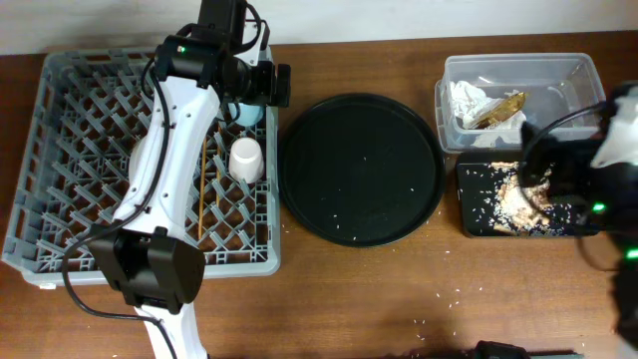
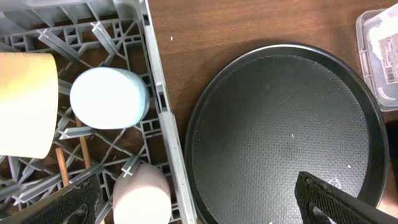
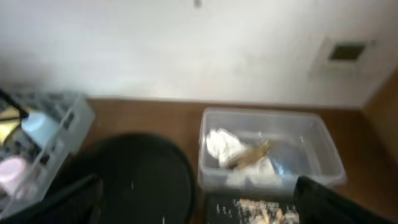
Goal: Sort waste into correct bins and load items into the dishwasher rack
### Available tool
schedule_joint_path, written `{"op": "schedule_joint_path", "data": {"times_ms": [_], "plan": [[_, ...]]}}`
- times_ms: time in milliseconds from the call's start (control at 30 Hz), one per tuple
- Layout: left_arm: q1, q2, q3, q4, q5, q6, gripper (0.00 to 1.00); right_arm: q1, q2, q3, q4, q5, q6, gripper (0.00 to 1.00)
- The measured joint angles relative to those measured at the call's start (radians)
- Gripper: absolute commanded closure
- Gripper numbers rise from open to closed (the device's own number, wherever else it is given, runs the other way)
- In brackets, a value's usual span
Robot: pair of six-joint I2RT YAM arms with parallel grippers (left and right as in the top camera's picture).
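Observation:
The grey dishwasher rack [image 1: 60, 150] sits at the left. It holds a light-blue cup [image 2: 109, 98], a pink cup [image 2: 142, 196], two wooden chopsticks [image 1: 203, 189] and a pale cream dish [image 2: 25, 102] whose shape is cut off. My left gripper [image 1: 269, 85] is open and empty, hovering over the rack's right edge [image 2: 158, 93] by the cups. The clear tub [image 1: 578, 75] holds white napkins [image 1: 467, 98] and a gold-brown wrapper [image 1: 498, 108]. The black rectangular tray [image 1: 474, 221] holds food scraps [image 1: 513, 199]. My right gripper [image 1: 538, 172] is open and empty above that tray.
A large round black tray [image 1: 361, 170] with a few crumbs lies between the rack and the bins. Some crumbs lie on the wooden table near the front. The wall runs close behind the tub [image 3: 267, 124].

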Motion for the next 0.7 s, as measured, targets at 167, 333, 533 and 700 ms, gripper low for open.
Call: {"op": "schedule_joint_path", "data": {"times_ms": [167,333,533,700], "plan": [[0.0,0.0,0.0,0.0,-0.001,0.0,0.01,0.058,-0.267,-0.489,0.378,-0.023,0.003,0.02],[0.0,0.0,0.0,-0.002,0.0,0.0,0.01,0.089,-0.582,-0.943,0.68,-0.034,0.006,0.02],[0.0,0.0,0.002,0.0,0.0,0.0,0.01,0.09,-0.78,-1.224,0.881,-0.034,0.005,0.02],[0.0,0.0,0.002,0.0,0.0,0.0,0.01,0.091,-0.869,-1.347,0.966,-0.014,0.006,0.02]]}}
